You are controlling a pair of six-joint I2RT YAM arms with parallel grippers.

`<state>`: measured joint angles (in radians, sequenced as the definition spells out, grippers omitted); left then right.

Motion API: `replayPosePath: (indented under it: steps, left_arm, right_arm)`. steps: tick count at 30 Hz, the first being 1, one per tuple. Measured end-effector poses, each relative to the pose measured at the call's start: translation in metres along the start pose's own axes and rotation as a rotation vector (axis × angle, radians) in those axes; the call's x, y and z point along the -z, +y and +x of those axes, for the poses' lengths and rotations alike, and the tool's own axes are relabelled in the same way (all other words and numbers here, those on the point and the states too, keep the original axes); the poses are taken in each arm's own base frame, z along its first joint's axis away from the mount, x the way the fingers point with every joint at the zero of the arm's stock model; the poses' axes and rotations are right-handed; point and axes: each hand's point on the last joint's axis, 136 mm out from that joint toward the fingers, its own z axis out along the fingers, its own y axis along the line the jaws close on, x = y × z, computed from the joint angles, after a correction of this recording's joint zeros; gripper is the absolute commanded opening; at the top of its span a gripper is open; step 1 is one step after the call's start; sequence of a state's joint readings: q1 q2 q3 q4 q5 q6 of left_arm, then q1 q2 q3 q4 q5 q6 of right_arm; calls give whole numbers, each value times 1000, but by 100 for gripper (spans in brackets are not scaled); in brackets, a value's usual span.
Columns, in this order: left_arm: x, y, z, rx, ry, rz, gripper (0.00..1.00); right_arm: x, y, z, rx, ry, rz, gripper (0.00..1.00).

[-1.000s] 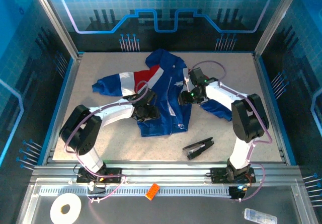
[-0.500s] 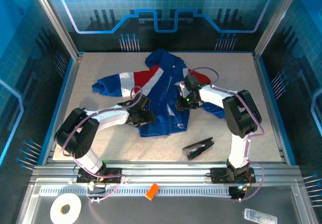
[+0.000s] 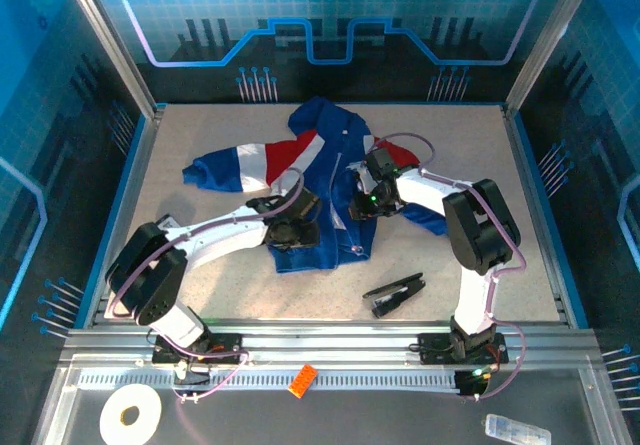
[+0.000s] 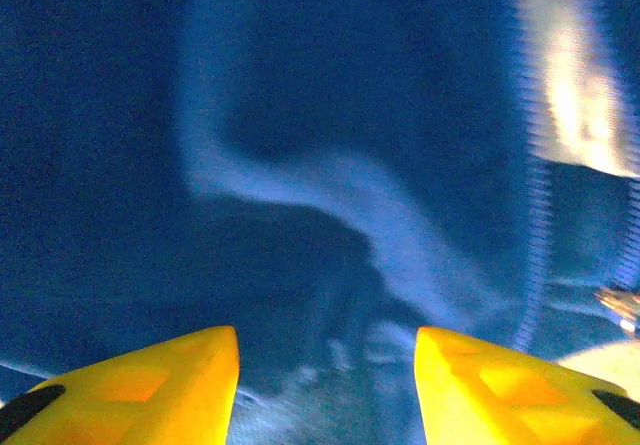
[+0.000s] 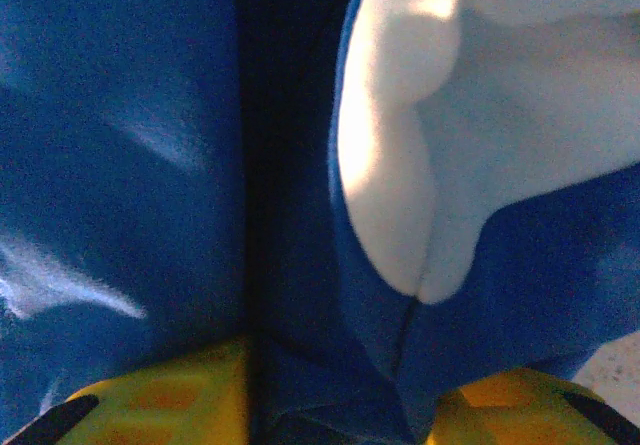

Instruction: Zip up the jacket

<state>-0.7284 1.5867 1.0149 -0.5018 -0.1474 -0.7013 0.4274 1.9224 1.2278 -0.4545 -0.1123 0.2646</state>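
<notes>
In the top view, a white tape roll [image 3: 131,412] lies at the lower left, in front of the arm bases, and a small orange piece [image 3: 302,380] sits on the rail near the bottom middle. Farther in, a black clip [image 3: 393,293] lies on the table [image 3: 460,145], right of centre and apart from the cloth. Beyond it the jacket [image 3: 322,170] is spread over the middle of the table, hem toward the bottom, hood toward the top, one red and white banded sleeve stretched to the left.

The left gripper [image 3: 295,233] moves above the lower left of the jacket. In its wrist view the yellow fingers [image 4: 170,385] stand spread over blurred blue cloth, and a line of zipper teeth [image 4: 537,225] runs down the right side.

The right gripper [image 3: 365,205] sits at the jacket's right edge, mid-frame. Its wrist view shows the fingers [image 5: 520,410] standing apart around blue cloth, with a white patch [image 5: 520,115] at the upper right
</notes>
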Motion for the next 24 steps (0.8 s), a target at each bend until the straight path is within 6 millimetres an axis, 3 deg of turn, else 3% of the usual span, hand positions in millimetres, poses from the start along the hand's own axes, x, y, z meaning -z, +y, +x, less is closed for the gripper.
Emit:
replayPosePath:
  steps: [5,11,14,16,21,24]
  left_arm:
    - [0,-35,17,-90,13,20,38]
    - [-28,-40,47,-129,91,-29,49]
    - [-37,-39,55,-125,113,-50,49]
    - [-41,-39,58,-120,118,-56,38]
    - [-43,-39,58,-110,118,-57,0]
    - [-38,-42,54,-105,101,-37,0]
  right_arm:
    - [1,0,2,1,-2,-1,42]
    - [1,0,4,5,-3,-1,42]
    - [1,-1,4,5,-5,-1,42]
    - [1,-1,4,8,-7,-2,42]
    - [1,-1,4,14,-7,-2,42]
    - [1,-1,4,19,-7,-1,42]
